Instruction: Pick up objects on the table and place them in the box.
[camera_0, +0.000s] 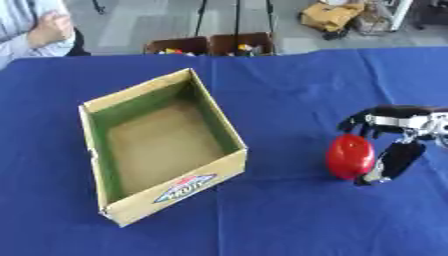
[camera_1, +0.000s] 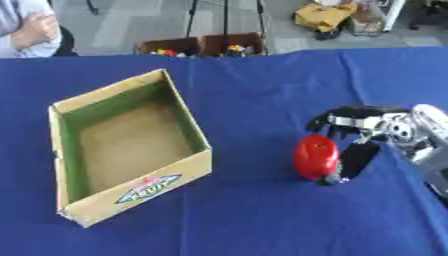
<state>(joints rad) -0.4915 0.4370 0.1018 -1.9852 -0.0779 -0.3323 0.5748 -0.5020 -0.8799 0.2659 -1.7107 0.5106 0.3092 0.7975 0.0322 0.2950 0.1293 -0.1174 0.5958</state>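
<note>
The red object stands on the blue worktop, toward its right edge, well apart from the box. The right hand is at the object, fingers above and thumb alongside; whether the hand has closed on it cannot be told. Step in hand: grasping. The next move calls for closing the hand, lifting, then carrying left over the open, seemingly empty box. The left hand is out of view.
</note>
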